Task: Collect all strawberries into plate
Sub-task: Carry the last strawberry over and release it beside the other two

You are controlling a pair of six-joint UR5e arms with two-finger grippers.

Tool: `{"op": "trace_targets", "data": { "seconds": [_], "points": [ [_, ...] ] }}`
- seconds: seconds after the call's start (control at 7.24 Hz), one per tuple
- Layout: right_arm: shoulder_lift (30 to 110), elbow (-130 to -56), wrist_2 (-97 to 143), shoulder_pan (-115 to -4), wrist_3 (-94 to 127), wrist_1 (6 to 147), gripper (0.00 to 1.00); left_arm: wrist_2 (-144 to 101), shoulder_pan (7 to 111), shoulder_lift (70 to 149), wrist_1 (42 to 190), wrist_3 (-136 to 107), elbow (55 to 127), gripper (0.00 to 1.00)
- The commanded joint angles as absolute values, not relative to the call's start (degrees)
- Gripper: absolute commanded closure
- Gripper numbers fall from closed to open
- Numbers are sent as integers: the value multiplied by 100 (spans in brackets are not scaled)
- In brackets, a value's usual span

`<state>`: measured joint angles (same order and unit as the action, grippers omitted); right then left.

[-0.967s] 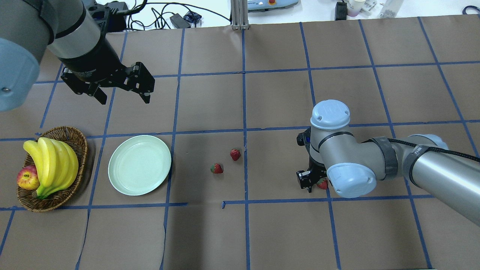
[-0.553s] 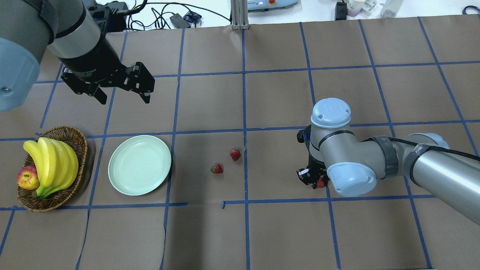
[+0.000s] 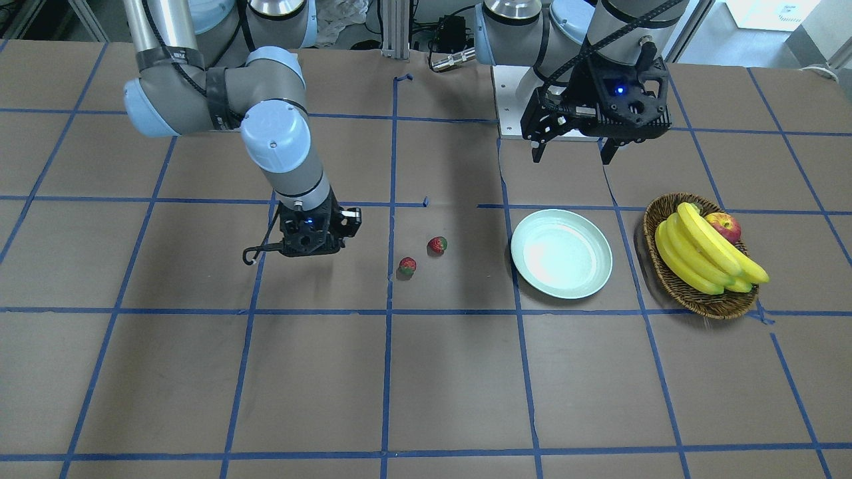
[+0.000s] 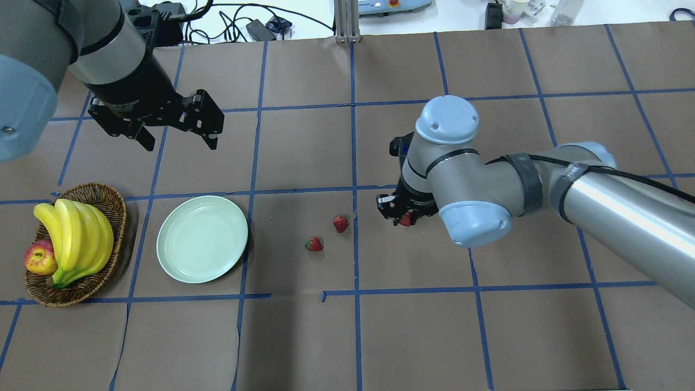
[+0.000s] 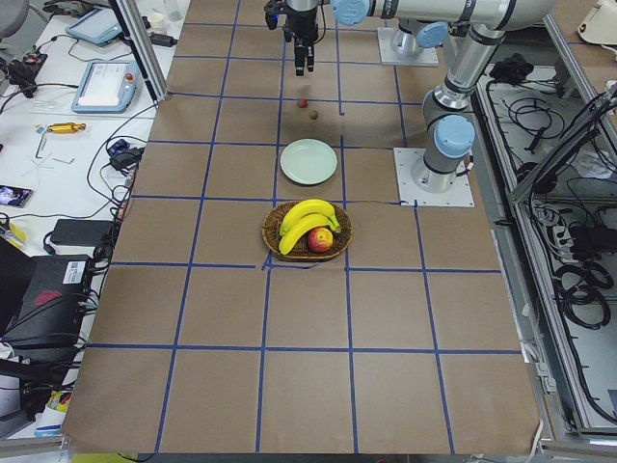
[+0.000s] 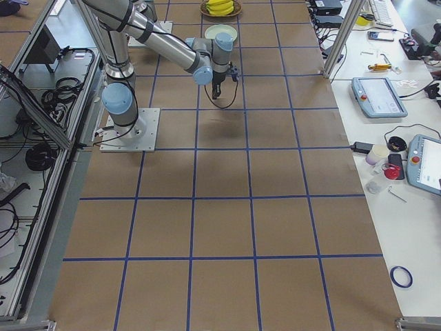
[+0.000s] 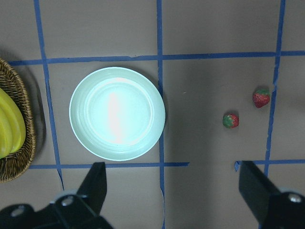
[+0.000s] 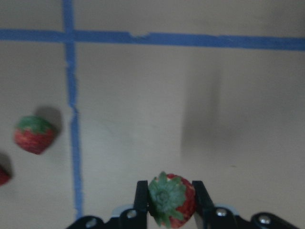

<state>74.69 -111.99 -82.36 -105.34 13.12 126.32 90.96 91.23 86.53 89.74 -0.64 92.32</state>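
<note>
Brown paper covers the table (image 4: 304, 152), ruled into large squares by blue tape (image 4: 353, 152). Take the overhead view as a clock face, with 12 pointing away from the robot. The pale green plate (image 4: 202, 239) sits left of centre and nothing lies in it. At its 9 o'clock, just beside it, a wicker basket (image 4: 111, 198) holds bananas (image 4: 76, 233) and an apple (image 4: 40, 258). At the plate's 3 o'clock two strawberries lie on the paper, clear of the rim. The near strawberry (image 4: 314, 244) lies closer to the plate, and the far strawberry (image 4: 340, 223) is at its 1 o'clock, just beside a tape line; the two are close but do not touch. At the far strawberry's 3 o'clock, across that tape line, the right hand (image 4: 403, 217) points down at the table. Its fingers are drawn in narrow and pinch the held strawberry (image 8: 170, 199). The wrist view shows this berry's leafy green top facing the camera, its red sides against the two dark fingers, and the table clear beneath it. The left hand (image 4: 181, 144) hangs at the plate's 11 o'clock, well above the table. Its fingers are spread wide with nothing between them, and its wrist view looks straight down on the plate.
</note>
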Motion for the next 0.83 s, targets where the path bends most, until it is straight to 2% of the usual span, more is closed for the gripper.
{"op": "trace_targets", "data": {
  "seconds": [0.0,0.28,0.69],
  "points": [
    [6639,-10007,-8077,-11475,2999,12709,100,9088,9123,8640,8974,-70,9229,0],
    [6094,-9293,-8068,-11925,3488,12700,100,9097,9123,8648,8974,-70,9229,0],
    [5723,-9290,-7717,-12076,3489,12990,100,9097,9123,8648,8974,-70,9229,0]
  ]
}}
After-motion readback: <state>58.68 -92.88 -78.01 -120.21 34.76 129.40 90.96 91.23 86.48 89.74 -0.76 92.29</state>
